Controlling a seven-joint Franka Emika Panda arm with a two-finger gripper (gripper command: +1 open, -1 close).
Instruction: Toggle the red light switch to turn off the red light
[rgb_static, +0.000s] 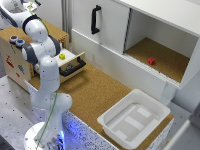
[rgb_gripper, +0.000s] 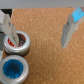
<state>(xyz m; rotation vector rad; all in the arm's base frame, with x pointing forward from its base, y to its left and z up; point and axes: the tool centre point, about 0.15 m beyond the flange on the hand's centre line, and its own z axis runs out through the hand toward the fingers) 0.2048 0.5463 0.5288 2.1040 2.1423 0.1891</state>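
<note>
grey-blue fingers of the gripper stand spread wide, gripping nothing, above a cork top. one fingertip touches the rim of the red light, which sits just beside the blue-centred cap. in the exterior view the white tray lies well apart.

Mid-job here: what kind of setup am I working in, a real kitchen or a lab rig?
Most likely a lab test bench mocked up as a kitchen: a cork-topped counter with white cabinets, an open drawer holding a small yellow block, and a wooden box carrying the red light and a blue-centred cap.
</note>
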